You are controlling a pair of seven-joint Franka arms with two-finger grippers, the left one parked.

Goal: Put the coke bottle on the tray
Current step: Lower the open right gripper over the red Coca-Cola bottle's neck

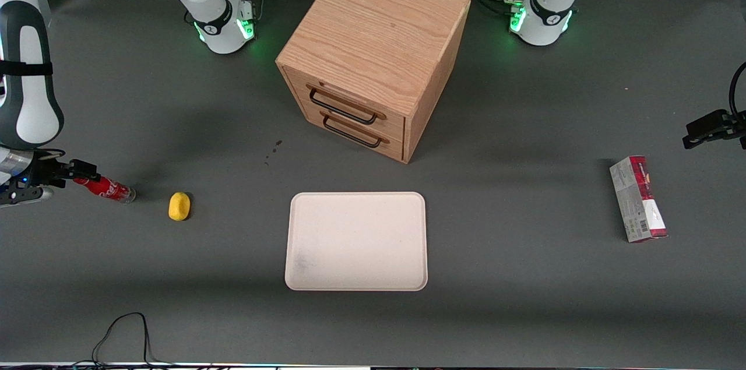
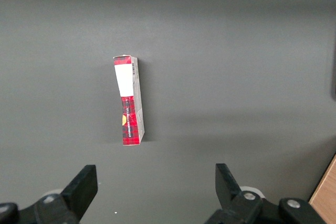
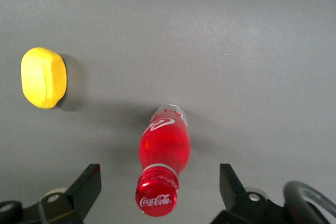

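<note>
The coke bottle (image 1: 106, 189) stands upright on the grey table toward the working arm's end, its red cap pointing up. In the right wrist view the bottle (image 3: 163, 153) has its cap between my gripper's (image 3: 159, 181) two wide-apart fingers (image 3: 88, 183), which do not touch it. The gripper is open and well above the table. The cream tray (image 1: 355, 242) lies flat in the middle of the table, in front of the wooden cabinet, with nothing on it.
A yellow lemon-shaped lump (image 1: 179, 206) (image 3: 44, 77) sits between the bottle and the tray. A wooden drawer cabinet (image 1: 373, 55) with two handles stands farther from the front camera than the tray. A red-and-grey carton (image 1: 638, 198) (image 2: 129, 100) lies toward the parked arm's end.
</note>
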